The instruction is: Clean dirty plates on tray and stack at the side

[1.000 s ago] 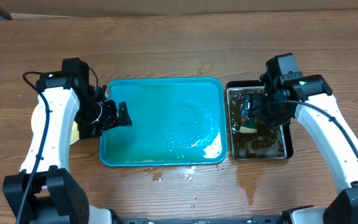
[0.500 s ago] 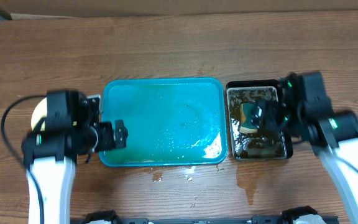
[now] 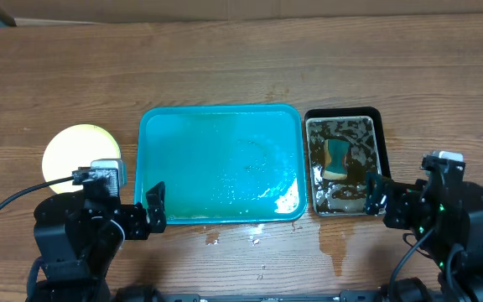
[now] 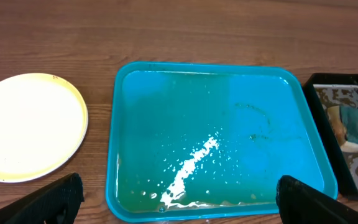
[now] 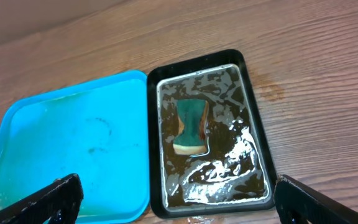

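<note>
The teal-blue tray (image 3: 220, 164) lies wet at the table's middle with no plates on it; it also shows in the left wrist view (image 4: 216, 137) and right wrist view (image 5: 67, 149). A pale yellow-green plate (image 3: 75, 151) tops a stack left of the tray, also in the left wrist view (image 4: 27, 124); plates beneath it are hidden. My left gripper (image 3: 153, 210) (image 4: 179, 198) is open and empty near the tray's front left corner. My right gripper (image 3: 376, 197) (image 5: 179, 198) is open and empty by the pan's front right.
A black-rimmed pan (image 3: 384, 126) of brown water stands right of the tray, with a green-and-yellow sponge (image 3: 337, 158) (image 5: 191, 124) in it. Spilled water (image 3: 329, 243) wets the wood in front of the pan and tray.
Both arms have pulled back toward the front edge. The left left the plate stack uncovered; the right rose off the pan, and the sponge lies free in it.
</note>
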